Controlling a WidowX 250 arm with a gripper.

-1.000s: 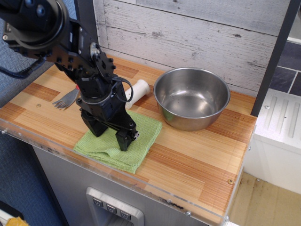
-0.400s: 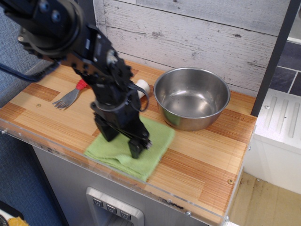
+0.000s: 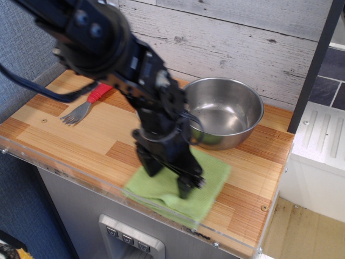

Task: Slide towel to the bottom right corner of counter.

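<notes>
The light green folded towel (image 3: pixel 207 181) lies on the striped wood counter (image 3: pixel 70 143), near its front edge and right of the middle. One towel corner reaches the clear acrylic edge strip (image 3: pixel 108 186). My black gripper (image 3: pixel 167 178) presses down on the towel's left part with its fingers spread on the cloth. The arm is motion-blurred and hides part of the towel.
A steel bowl (image 3: pixel 223 116) stands just behind the towel. A fork with a red handle (image 3: pixel 83 108) lies at the back left. A white ribbed surface (image 3: pixel 321 135) lies right of the counter. A whitewashed plank wall (image 3: pixel 232 38) closes the back.
My gripper has slid right along the front edge, dragging the towel with it from the counter's front middle toward the right. The white cylinder by the bowl is now hidden behind the arm.
</notes>
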